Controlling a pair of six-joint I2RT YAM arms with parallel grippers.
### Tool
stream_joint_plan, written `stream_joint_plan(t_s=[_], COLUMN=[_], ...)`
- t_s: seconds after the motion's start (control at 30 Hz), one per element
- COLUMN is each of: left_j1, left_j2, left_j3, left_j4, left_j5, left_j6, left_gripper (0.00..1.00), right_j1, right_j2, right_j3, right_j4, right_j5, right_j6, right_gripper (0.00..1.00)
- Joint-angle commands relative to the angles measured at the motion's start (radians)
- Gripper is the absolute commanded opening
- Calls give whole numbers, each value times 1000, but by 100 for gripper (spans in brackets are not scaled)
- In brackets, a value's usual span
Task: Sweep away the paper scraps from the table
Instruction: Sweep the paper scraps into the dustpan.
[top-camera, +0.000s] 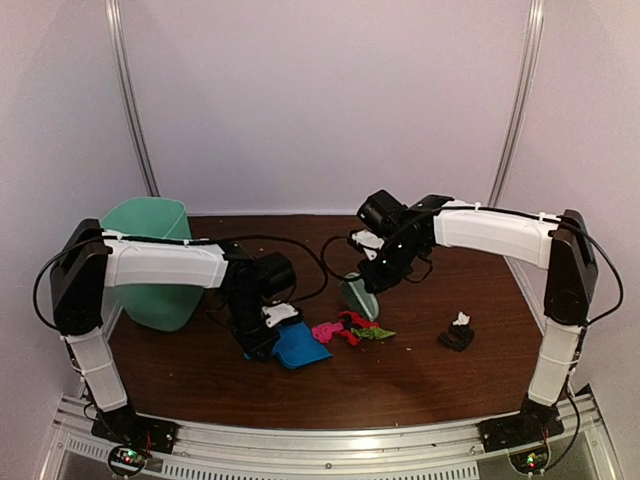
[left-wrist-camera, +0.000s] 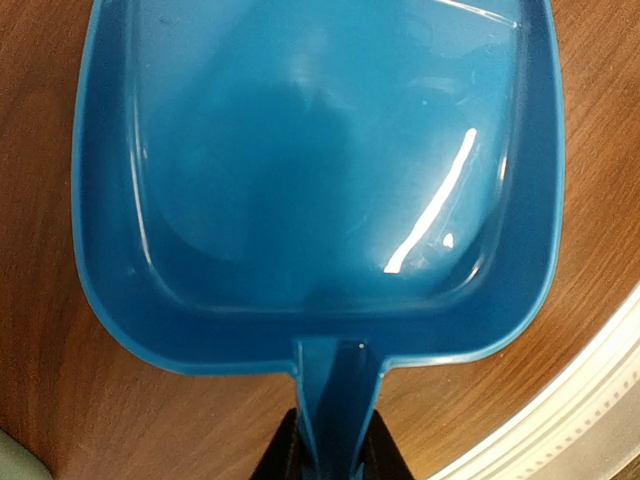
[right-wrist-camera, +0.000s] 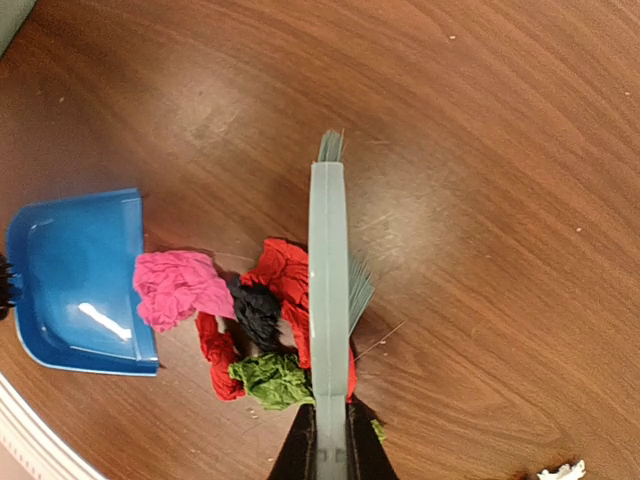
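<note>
A mint-green bin (top-camera: 150, 262) stands at the far left, near the back left corner of the dark wood-grain worktop (top-camera: 420, 385). Just right of it, the left end effector (left-wrist-camera: 335, 455) is clenched on the handle of a blue dustpan (left-wrist-camera: 320, 180), with one finger pressed against each side of the handle. The dustpan lies on the worktop with its wide mouth facing right.

A pile of paper scraps (right-wrist-camera: 250, 320) lies on the bare wood directly in front of that mouth. A pink scrap sits at the dustpan's lip, and beyond it black, red and green scraps are bunched close together.

A pale green brush (right-wrist-camera: 328, 300) stands against the back of the pile, touching the red scraps, with some bristles splayed out along its edge. The right end effector (right-wrist-camera: 330, 445) is grasping the brush from above, its jaws tight on the brush's back.

Farther right, well apart from the pile, two stray scraps (top-camera: 458, 333) rest on the worktop, a white one on top of a black one.
</note>
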Motion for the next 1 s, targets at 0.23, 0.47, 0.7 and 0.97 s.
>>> stream_joint_plan(t_s=[0.23,0.47,0.7,0.97], left_j1=[-7,-56,-93,-122], left_j2=[27,30,25,19], left_j3=[29,32,17,-14], left_j4=[32,64,105,125], left_j5=[42,69,104,116], left_j6=[11,-22,-72,-106], left_gripper=[0,0,0,0], right_j1=[41,40,28,-31], right_j2=[-29,-84,-197,-418], right_j3=[-80,-168,-330,-484], right_j4=[99,208,360,436], right_j5=[-226,-314,-344,-291], right_j6=[127,260,390,435], right_gripper=[0,0,0,0])
